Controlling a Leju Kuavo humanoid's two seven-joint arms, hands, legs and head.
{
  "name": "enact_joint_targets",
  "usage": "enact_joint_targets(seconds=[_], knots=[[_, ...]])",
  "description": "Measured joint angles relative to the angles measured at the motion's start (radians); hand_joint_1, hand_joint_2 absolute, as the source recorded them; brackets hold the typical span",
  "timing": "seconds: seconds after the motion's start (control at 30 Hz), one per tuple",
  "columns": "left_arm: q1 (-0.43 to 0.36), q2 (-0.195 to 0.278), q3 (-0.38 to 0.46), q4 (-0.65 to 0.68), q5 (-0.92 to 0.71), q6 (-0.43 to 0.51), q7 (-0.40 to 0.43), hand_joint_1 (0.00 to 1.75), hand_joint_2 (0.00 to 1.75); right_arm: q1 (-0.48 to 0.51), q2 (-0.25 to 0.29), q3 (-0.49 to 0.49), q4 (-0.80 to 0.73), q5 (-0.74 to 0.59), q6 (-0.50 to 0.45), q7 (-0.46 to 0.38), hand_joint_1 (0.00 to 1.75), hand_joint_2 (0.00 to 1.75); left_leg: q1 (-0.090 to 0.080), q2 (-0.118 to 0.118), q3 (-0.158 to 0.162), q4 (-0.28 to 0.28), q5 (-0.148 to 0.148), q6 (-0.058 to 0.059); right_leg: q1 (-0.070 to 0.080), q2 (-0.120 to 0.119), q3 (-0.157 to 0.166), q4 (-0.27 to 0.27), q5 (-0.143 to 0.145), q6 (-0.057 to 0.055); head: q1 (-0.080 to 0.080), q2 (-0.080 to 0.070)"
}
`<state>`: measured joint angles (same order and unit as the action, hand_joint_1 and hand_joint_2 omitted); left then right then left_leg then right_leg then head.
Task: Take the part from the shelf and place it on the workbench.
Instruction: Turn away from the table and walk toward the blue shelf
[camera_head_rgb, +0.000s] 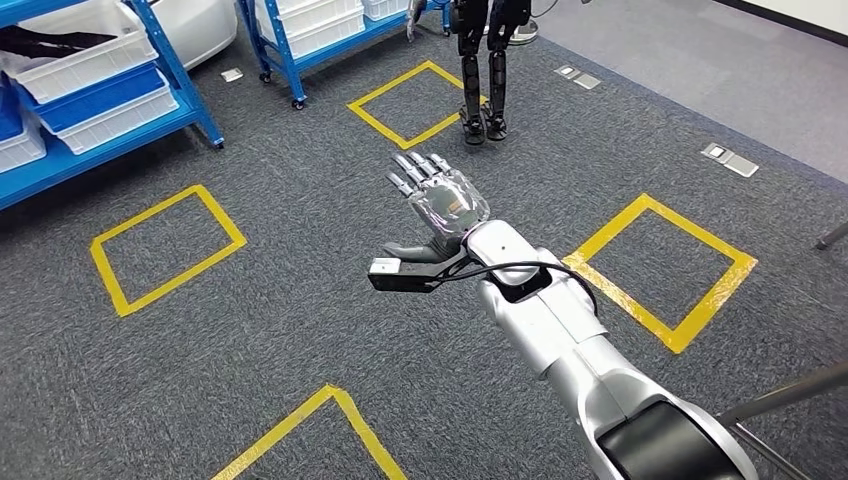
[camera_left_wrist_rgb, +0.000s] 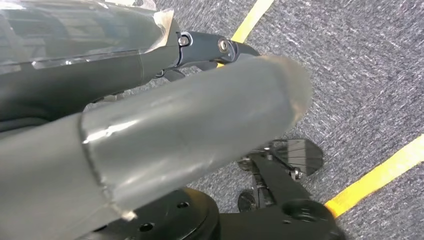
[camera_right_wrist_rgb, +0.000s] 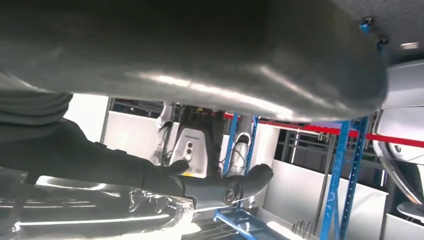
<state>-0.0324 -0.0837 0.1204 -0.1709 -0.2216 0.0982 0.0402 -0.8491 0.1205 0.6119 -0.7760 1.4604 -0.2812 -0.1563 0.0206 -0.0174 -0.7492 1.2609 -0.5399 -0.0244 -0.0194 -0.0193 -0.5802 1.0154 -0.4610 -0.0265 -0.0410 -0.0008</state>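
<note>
My right hand is stretched forward over the grey carpet at mid-picture, fingers straight and apart, thumb out to the side, holding nothing. In the right wrist view its thick thumb and a dark finger are also bare. The blue shelf stands at the far left, well away from the hand, carrying white and blue bins; dark items lie in the top white bin. My left hand hangs low over the carpet with its thumb and a dark finger extended and nothing in it.
A second blue shelf on castors stands further back. Another robot's dark legs stand by a yellow taped square. More taped squares mark the carpet, and metal floor sockets sit to the right.
</note>
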Motion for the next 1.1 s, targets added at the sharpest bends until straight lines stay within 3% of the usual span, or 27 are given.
enact_joint_targets(seconds=[0.03, 0.07, 0.1, 0.17, 0.23, 0.3, 0.37, 0.43, 0.5, 0.53, 0.57, 0.6, 0.67, 0.73, 0.8, 0.87, 0.93, 1.0, 1.03, 1.07, 1.1], knots=[[0.0, 0.0, 0.0, 0.0, 0.0, 0.0, 0.0, 0.0, 0.0, 0.002, 0.0, 0.0, 0.0, 0.0, 0.0, 0.0, 0.0, 0.0, 0.001, 0.002, -0.013, 0.026, -0.003, -0.002, 0.0, -0.007, 0.0, 0.0, -0.001, -0.001, 0.0, 0.0], [0.0, 0.001, 0.0, 0.0, 0.0, -0.001, 0.0, 0.0, 0.0, 0.004, 0.0, 0.0, 0.0, 0.001, 0.0, 0.0, 0.0, 0.0, 0.002, 0.006, -0.009, 0.018, 0.012, -0.003, 0.0, -0.013, 0.001, 0.001, -0.002, -0.002, -0.001, 0.0], [-0.001, 0.002, 0.0, 0.0, 0.0, -0.001, 0.0, 0.0, 0.0, 0.005, 0.0, 0.0, 0.0, 0.001, -0.001, 0.0, 0.0, 0.0, 0.003, 0.013, 0.014, -0.028, 0.042, -0.003, 0.0, -0.02, 0.003, 0.001, -0.004, -0.001, -0.001, 0.0], [-0.002, 0.003, 0.0, 0.0, -0.002, -0.003, 0.0, 0.0, 0.0, 0.004, 0.0, 0.0, 0.0, 0.002, -0.002, 0.002, 0.0, 0.0, 0.0, 0.054, 0.083, -0.164, 0.101, -0.001, 0.007, -0.032, 0.007, 0.003, -0.011, 0.005, -0.003, 0.0], [-0.006, 0.003, 0.0, 0.0, -0.003, -0.004, 0.0, 0.0, 0.0, 0.004, -0.002, -0.001, -0.001, 0.002, -0.004, 0.004, 0.0, 0.0, -0.005, 0.082, 0.118, -0.238, 0.121, 0.005, 0.019, -0.046, 0.009, 0.003, -0.017, 0.014, -0.001, 0.0], [-0.007, 0.002, 0.0, 0.0, -0.005, -0.005, 0.0, 0.0, 0.0, 0.003, -0.003, -0.002, -0.001, 0.002, -0.004, 0.005, 0.0, 0.0, -0.01, 0.067, 0.116, -0.245, 0.12, 0.017, 0.025, -0.064, 0.012, 0.001, -0.02, 0.022, 0.005, 0.0], [-0.006, 0.002, 0.0, 0.0, -0.007, -0.006, 0.0, 0.0, 0.0, 0.004, -0.004, -0.002, -0.002, 0.002, -0.004, 0.005, 0.0, 0.0, -0.009, 0.048, 0.118, -0.251, 0.125, 0.032, 0.023, -0.052, 0.003, 0.023, -0.037, 0.029, 0.006, 0.0], [-0.008, 0.002, 0.001, 0.0, -0.009, -0.006, 0.0, 0.0, 0.0, 0.007, -0.01, -0.003, -0.003, 0.003, -0.004, 0.006, 0.0, 0.0, -0.006, 0.03, 0.12, -0.256, 0.129, 0.046, 0.017, -0.011, -0.042, 0.119, -0.083, 0.029, 0.009, 0.0], [-0.01, 0.003, 0.001, 0.0, -0.01, -0.006, 0.0, 0.0, 0.0, 0.015, -0.017, -0.004, -0.003, 0.004, -0.004, 0.006, 0.0, 0.0, -0.006, 0.008, 0.119, -0.256, 0.13, 0.052, 0.014, 0.008, -0.109, 0.258, -0.133, 0.026, 0.011, 0.0], [-0.009, 0.003, 0.001, 0.0, -0.011, -0.005, 0.0, 0.0, 0.0, 0.02, -0.021, -0.004, -0.003, 0.004, -0.004, 0.007, 0.0, 0.0, -0.006, -0.004, 0.119, -0.255, 0.13, 0.052, 0.013, 0.011, -0.132, 0.299, -0.142, 0.029, 0.012, 0.0], [-0.009, 0.003, 0.001, 0.0, -0.012, -0.005, 0.0, 0.0, 0.0, 0.024, -0.023, -0.005, -0.003, 0.005, -0.004, 0.007, 0.0, 0.0, -0.006, -0.015, 0.119, -0.255, 0.13, 0.052, 0.013, 0.014, -0.137, 0.302, -0.135, 0.035, 0.012, 0.0], [-0.008, 0.003, 0.001, 0.0, -0.012, -0.005, 0.0, 0.0, 0.0, 0.026, -0.025, -0.007, -0.003, 0.005, -0.004, 0.007, 0.0, 0.0, -0.006, -0.026, 0.12, -0.255, 0.13, 0.051, 0.012, 0.017, -0.122, 0.262, -0.112, 0.042, 0.012, 0.0], [-0.008, 0.002, 0.001, 0.0, -0.013, -0.005, 0.0, 0.0, 0.0, 0.026, -0.026, -0.009, -0.004, 0.005, -0.004, 0.008, 0.0, 0.0, -0.007, -0.045, 0.12, -0.253, 0.131, 0.048, 0.009, 0.038, -0.057, 0.116, -0.051, 0.052, 0.012, 0.0], [-0.008, 0.001, 0.001, 0.0, -0.014, -0.005, 0.0, 0.0, 0.0, 0.026, -0.027, -0.01, -0.004, 0.005, -0.004, 0.008, 0.0, 0.0, -0.01, -0.06, 0.117, -0.251, 0.131, 0.04, 0.008, 0.056, -0.014, 0.024, -0.015, 0.047, 0.012, 0.0], [-0.005, 0.001, 0.001, 0.0, -0.015, -0.005, 0.0, 0.0, 0.0, 0.026, -0.026, -0.01, -0.004, 0.005, -0.004, 0.008, 0.0, 0.0, -0.01, -0.071, 0.113, -0.252, 0.134, 0.028, 0.009, 0.051, -0.008, 0.012, -0.006, 0.036, 0.012, 0.0], [-0.002, 0.003, 0.001, 0.0, -0.016, -0.005, 0.0, 0.0, 0.0, 0.025, -0.024, -0.01, -0.004, 0.006, -0.003, 0.009, 0.0, 0.0, -0.007, -0.058, 0.104, -0.239, 0.123, 0.018, 0.003, 0.039, -0.007, 0.009, 0.001, 0.022, 0.01, 0.0], [-0.003, 0.005, 0.001, 0.0, -0.017, -0.005, -0.001, 0.0, 0.0, 0.025, -0.022, -0.01, -0.004, 0.007, -0.003, 0.009, 0.0, 0.0, -0.005, -0.02, 0.067, -0.156, 0.071, 0.008, 0.0, 0.025, -0.005, 0.005, 0.005, 0.007, 0.004, 0.0], [-0.004, 0.004, 0.0, 0.0, -0.018, -0.005, -0.001, 0.0, 0.0, 0.028, -0.022, -0.01, -0.004, 0.007, -0.003, 0.009, 0.0, 0.0, -0.003, 0.003, 0.004, -0.019, 0.007, -0.001, 0.004, 0.01, -0.006, 0.005, 0.004, 0.001, 0.002, 0.0], [-0.003, 0.004, 0.0, 0.0, -0.018, -0.005, -0.001, 0.0, 0.0, 0.03, -0.023, -0.01, -0.004, 0.008, -0.003, 0.009, 0.0, 0.0, -0.002, 0.005, -0.019, 0.029, -0.008, -0.003, 0.006, 0.002, -0.007, 0.005, 0.003, 0.0, 0.002, 0.0], [-0.003, 0.004, 0.0, 0.0, -0.018, -0.005, -0.001, 0.0, 0.0, 0.032, -0.023, -0.01, -0.004, 0.008, -0.003, 0.009, 0.0, 0.0, -0.001, 0.006, -0.024, 0.042, -0.005, -0.004, 0.007, -0.006, -0.007, 0.006, 0.003, -0.001, 0.002, 0.0], [-0.003, 0.005, 0.0, 0.0, -0.018, -0.005, -0.001, 0.0, 0.0, 0.033, -0.023, -0.01, -0.004, 0.008, -0.003, 0.009, 0.0, 0.0, -0.001, 0.009, -0.009, 0.016, 0.015, -0.003, 0.007, -0.013, -0.007, 0.006, 0.003, -0.001, 0.001, 0.0]])
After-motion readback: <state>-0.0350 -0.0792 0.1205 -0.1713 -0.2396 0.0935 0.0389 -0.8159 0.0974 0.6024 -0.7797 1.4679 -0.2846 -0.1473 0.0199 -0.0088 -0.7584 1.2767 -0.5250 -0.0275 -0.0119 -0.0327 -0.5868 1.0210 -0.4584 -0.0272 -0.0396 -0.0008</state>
